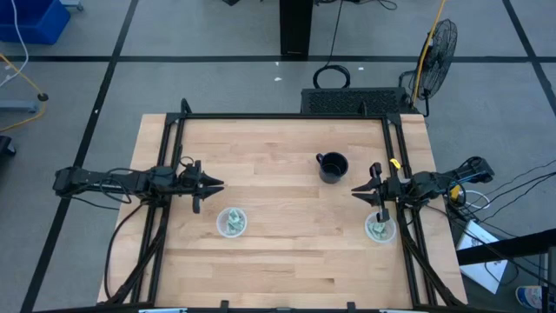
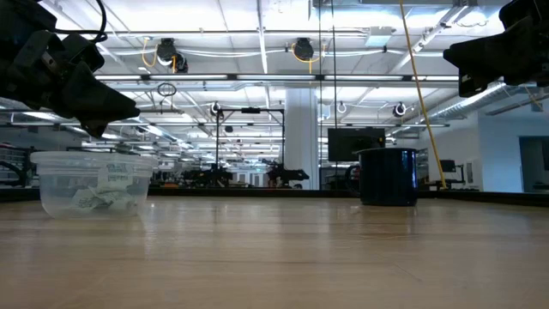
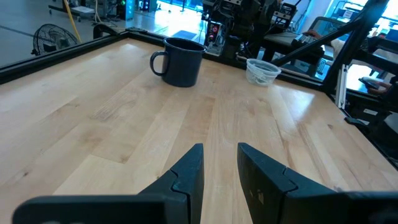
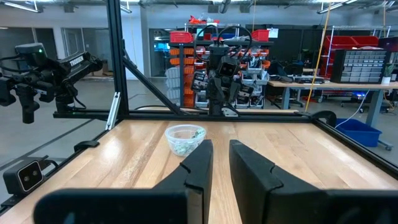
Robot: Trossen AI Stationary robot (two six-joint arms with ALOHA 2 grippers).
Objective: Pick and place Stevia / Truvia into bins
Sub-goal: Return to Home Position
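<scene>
Two bins stand on the worktop [image 1: 278,261] in the high view: the left bin [image 1: 219,223] at 8 o'clock of the black mug [image 1: 333,167], and the right bin [image 1: 393,232] at 5 o'clock of it. Stevia sachets [image 1: 233,224] are seen lying inside both. The left gripper [image 1: 215,184] is held at 11 o'clock of the left bin, and the right gripper [image 1: 356,189] at 11 o'clock of the right bin.

From worktop height, crumpled sachets are shown on the left bin's floor. The left gripper is raised above it, and the mug stands well apart at 3 o'clock.

In the left wrist view, the fingers [image 3: 186,177] are seen narrowly apart with bare wood between them; the mug and the right bin lie ahead.

In the right wrist view, the fingers [image 4: 196,168] are likewise narrowly apart, and the left bin is seen straight ahead.
</scene>
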